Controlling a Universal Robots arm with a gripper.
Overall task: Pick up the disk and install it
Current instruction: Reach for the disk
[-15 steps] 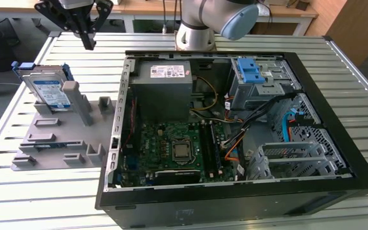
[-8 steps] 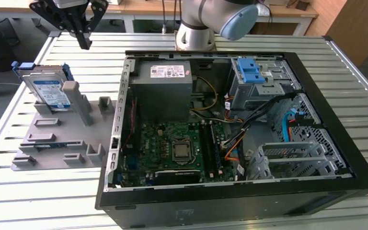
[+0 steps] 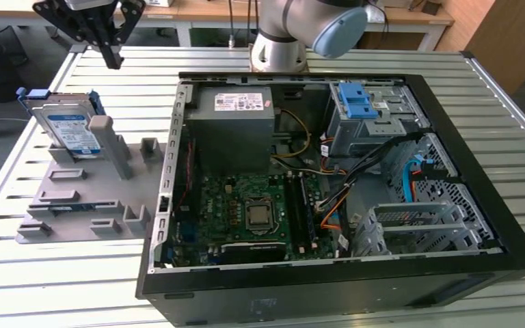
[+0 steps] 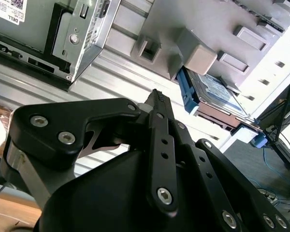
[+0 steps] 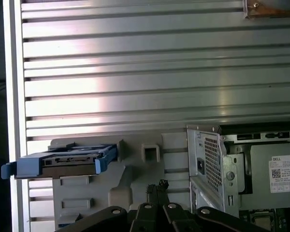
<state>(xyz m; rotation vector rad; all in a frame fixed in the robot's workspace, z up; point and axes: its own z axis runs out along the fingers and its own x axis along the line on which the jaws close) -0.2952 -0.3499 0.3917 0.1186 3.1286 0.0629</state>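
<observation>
The disk (image 3: 69, 128) is a silver drive with a white-and-blue label in a blue carrier. It stands tilted on edge in a slot of the grey holder (image 3: 80, 198) at the exterior view's left, beside the open computer case (image 3: 335, 178). My gripper (image 3: 114, 63) hangs above the table behind the disk, apart from it, with its black fingers pressed together and nothing between them. In both wrist views the shut fingertips (image 4: 158, 96) (image 5: 157, 186) point toward the holder, with the disk (image 4: 212, 94) (image 5: 63, 162) off to one side.
Inside the case are a grey power-supply box (image 3: 235, 113), a motherboard (image 3: 253, 212) and a metal drive cage with a blue latch piece (image 3: 358, 102). The arm's base (image 3: 281, 41) stands behind the case. The slatted metal table (image 3: 25, 273) has edges close to the holder.
</observation>
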